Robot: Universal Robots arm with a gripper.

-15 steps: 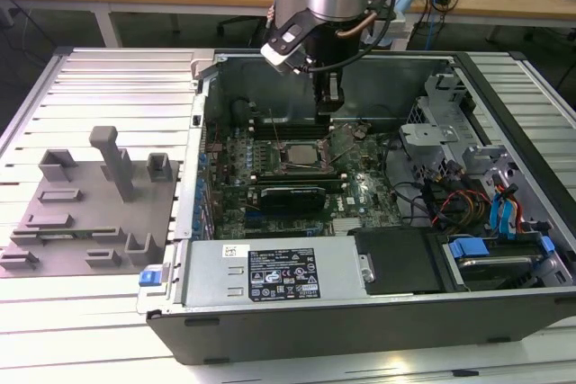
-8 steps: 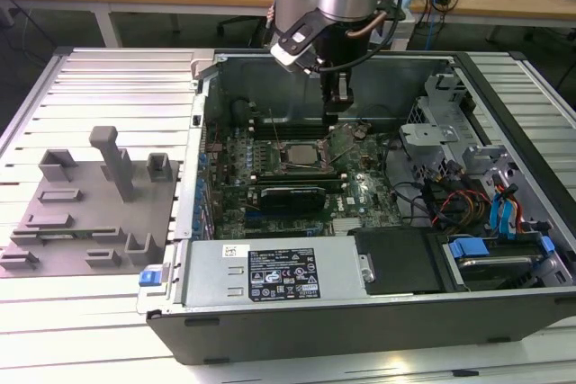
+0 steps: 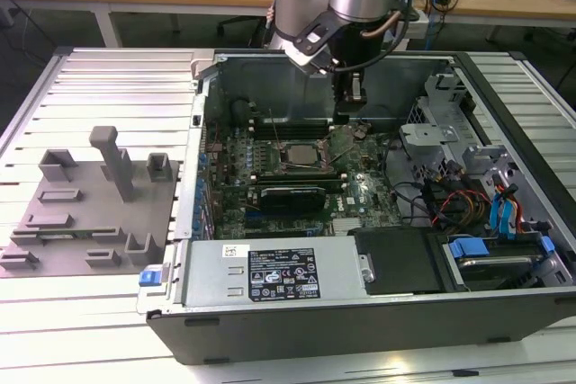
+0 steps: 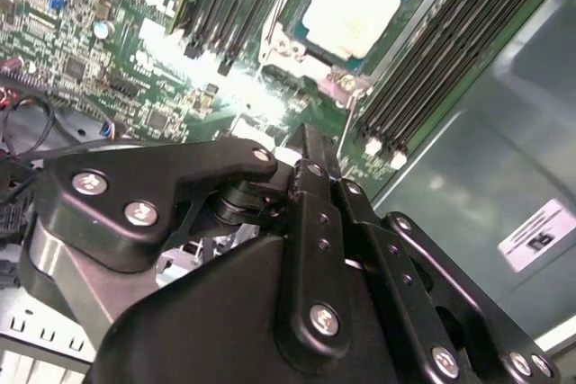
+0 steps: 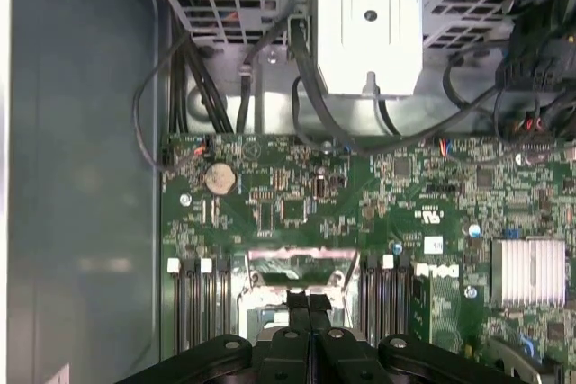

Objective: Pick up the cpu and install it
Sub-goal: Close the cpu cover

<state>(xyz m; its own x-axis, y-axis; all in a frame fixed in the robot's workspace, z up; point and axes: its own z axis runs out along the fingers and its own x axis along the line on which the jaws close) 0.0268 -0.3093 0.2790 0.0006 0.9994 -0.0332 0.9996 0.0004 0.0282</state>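
Hovering upper centre in the exterior view, with jaws pinched together on nothing. Can see the cpu (image 4: 351,8) lying flat in its socket (image 3: 301,156), mid-frame. Might snag the latch wire (image 4: 345,132) or memory slots (image 4: 441,60) through careless descent, or bend pins by pressing it skewed.
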